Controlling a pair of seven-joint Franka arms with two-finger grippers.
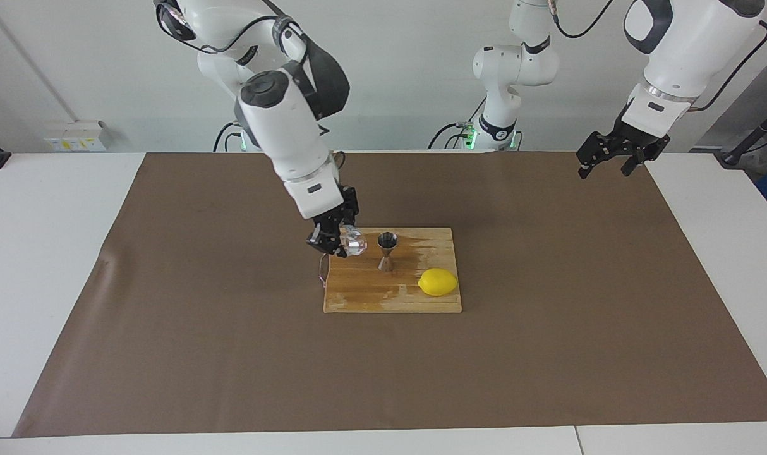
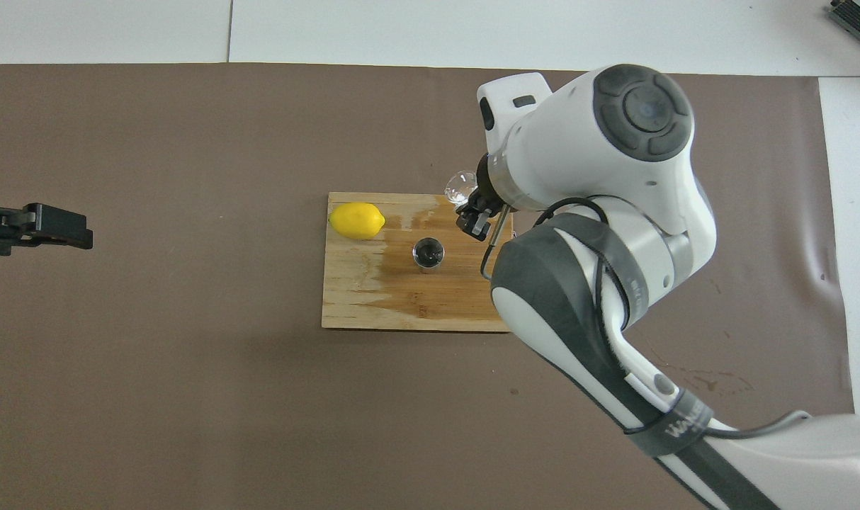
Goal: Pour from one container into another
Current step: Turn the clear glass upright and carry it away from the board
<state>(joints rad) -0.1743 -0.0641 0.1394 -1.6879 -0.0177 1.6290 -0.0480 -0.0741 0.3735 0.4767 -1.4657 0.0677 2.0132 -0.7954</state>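
Note:
A steel hourglass jigger (image 1: pixel 386 251) (image 2: pixel 428 253) stands upright in the middle of the wooden board (image 1: pixel 358 297) (image 2: pixel 373 301). My right gripper (image 1: pixel 340 243) (image 2: pixel 470 210) is shut on the small clear glass cup (image 1: pixel 355 242) (image 2: pixel 460 186). It holds the cup in the air over the board's edge at the right arm's end, beside the jigger and apart from it. My left gripper (image 1: pixel 604 167) (image 2: pixel 47 228) hangs open and empty over the brown mat at the left arm's end, waiting.
A yellow lemon (image 1: pixel 438 282) (image 2: pixel 357 220) lies on the board's corner toward the left arm's end. A dark wet patch (image 2: pixel 384 265) marks the board around the jigger. The brown mat (image 1: pixel 232 354) covers most of the white table.

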